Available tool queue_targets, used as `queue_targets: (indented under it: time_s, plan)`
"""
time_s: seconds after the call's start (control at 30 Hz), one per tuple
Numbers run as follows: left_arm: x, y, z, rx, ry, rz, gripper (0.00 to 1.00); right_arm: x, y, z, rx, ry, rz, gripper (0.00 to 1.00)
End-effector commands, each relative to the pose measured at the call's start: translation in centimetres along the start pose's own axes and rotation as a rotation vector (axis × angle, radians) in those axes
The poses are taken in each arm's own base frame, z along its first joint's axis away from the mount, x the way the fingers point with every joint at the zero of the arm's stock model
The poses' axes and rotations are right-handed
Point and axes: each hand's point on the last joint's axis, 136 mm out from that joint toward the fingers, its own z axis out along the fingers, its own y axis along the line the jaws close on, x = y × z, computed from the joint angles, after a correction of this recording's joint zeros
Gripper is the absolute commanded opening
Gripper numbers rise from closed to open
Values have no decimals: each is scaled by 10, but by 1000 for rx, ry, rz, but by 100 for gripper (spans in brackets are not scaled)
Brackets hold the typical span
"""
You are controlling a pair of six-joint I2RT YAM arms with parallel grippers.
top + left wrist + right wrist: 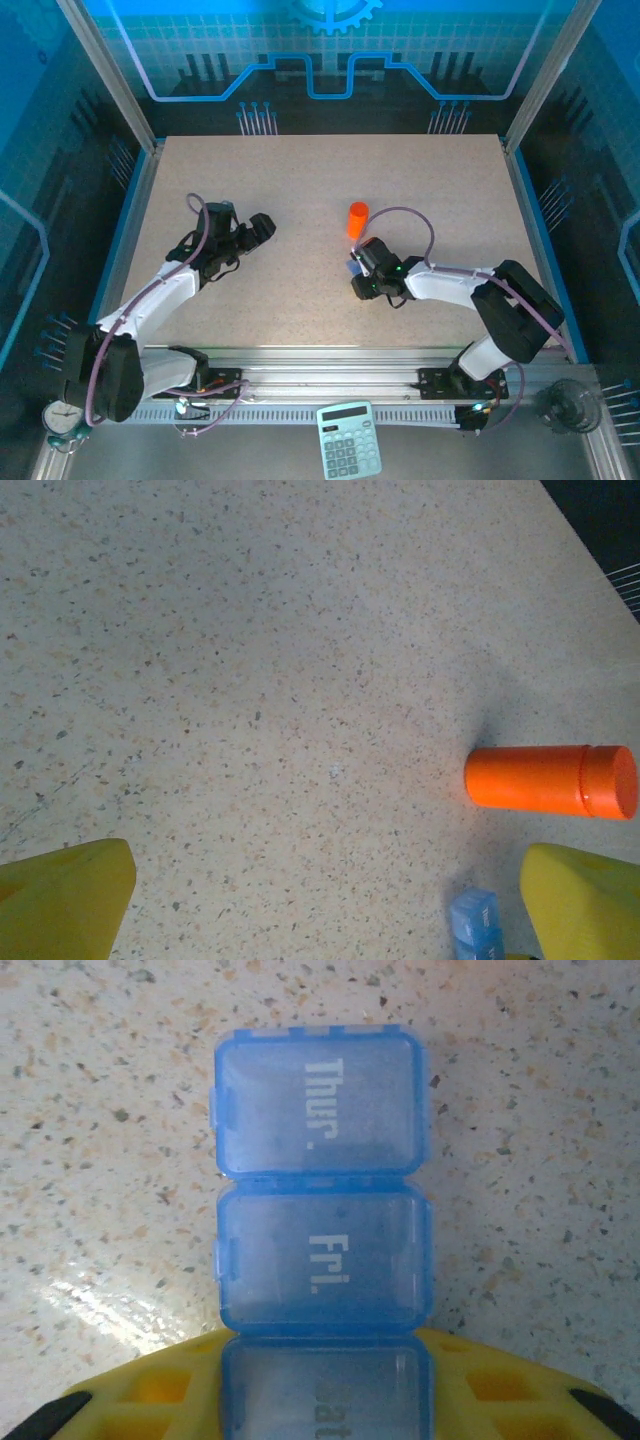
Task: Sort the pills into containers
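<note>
Steadying pill box (322,1225) near worktop (300,180) centre, beside orange bottle (357,219), with right pincer (362,272) clamped on its Sat end, left pincer (320,900) wide apart; next, likely prising 1 lid (318,1100) open.

The pill box (322,1230) is a flat strip of translucent blue plastic lying flat on the speckled table (100,1110). Its compartments sit in one row, touching end to end. Three of them show in the right wrist view: Thur. (318,1100) farthest, Fri. (322,1260) in the middle, and Sat. (322,1390) nearest, cut off by the frame edge. The white day names run sideways. Each lid is shut, with a small tab on its left edge. The plastic is too hazy to tell what is inside. In the left wrist view one end of the box (476,928) shows at the bottom edge.
</note>
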Motion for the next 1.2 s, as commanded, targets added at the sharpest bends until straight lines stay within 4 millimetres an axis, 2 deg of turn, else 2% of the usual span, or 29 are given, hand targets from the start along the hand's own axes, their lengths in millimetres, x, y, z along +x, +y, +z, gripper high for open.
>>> queue_targets:
  time_s: [0.0,0.17,0.3,0.43,0.6,0.77,0.8,1.17]
  plan:
    - [-1,-24,-11,110,-4,6,99,-25,16,-26,-75,-83,0,36]
    - [6,-56,-18,262,50,4,99,-54,38,-53,-211,-175,-3,36]
    - [18,-82,-21,364,90,6,99,-77,50,-67,-326,-230,15,36]
    - [31,-100,-23,428,125,18,99,-96,55,-74,-428,-267,64,36]
    - [45,-115,-22,486,155,18,99,-112,59,-75,-486,-285,118,36]
    - [55,-128,-19,528,180,22,99,-112,64,-68,-503,-263,140,36]
    - [57,-130,-18,533,186,24,99,-123,66,-75,-510,-288,135,36]
    - [77,-151,-7,567,234,39,99,-122,71,-70,-519,-277,135,36]
